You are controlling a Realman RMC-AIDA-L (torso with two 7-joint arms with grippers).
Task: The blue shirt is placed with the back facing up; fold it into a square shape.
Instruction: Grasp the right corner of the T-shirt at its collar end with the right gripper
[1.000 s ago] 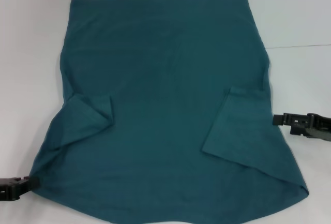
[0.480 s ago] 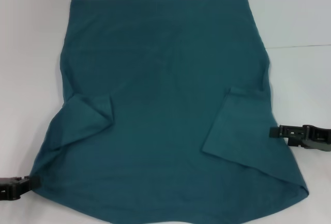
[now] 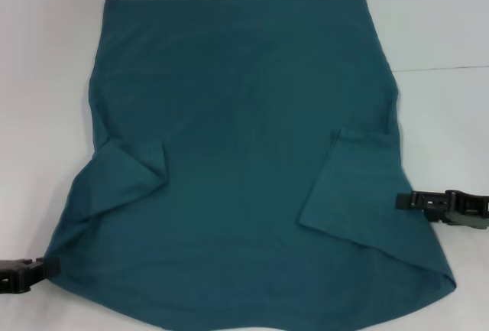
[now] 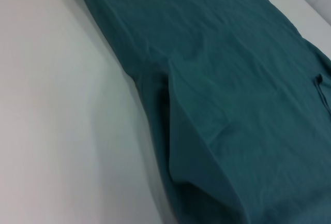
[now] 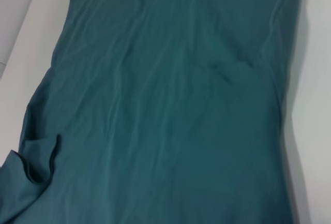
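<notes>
The blue shirt (image 3: 244, 132) lies spread flat on the white table (image 3: 46, 79), and it fills most of the head view. Both short sleeves are folded inward onto the body, the left sleeve (image 3: 126, 174) and the right sleeve (image 3: 351, 186). My left gripper (image 3: 40, 271) sits at the shirt's near left corner, touching the fabric edge. At the shirt's right edge, beside the folded sleeve, is my right gripper (image 3: 405, 200). The wrist views show only shirt fabric (image 4: 232, 79) (image 5: 170, 105) and table.
Bare white table surrounds the shirt on the left, right and far sides. A thin seam line (image 3: 443, 67) crosses the table at the far right. The shirt's near neck and shoulder edge runs close to the table's near edge.
My right gripper has slid toward me along the shirt's right edge and slightly inward onto it. The left gripper and the shirt have hardly moved.
</notes>
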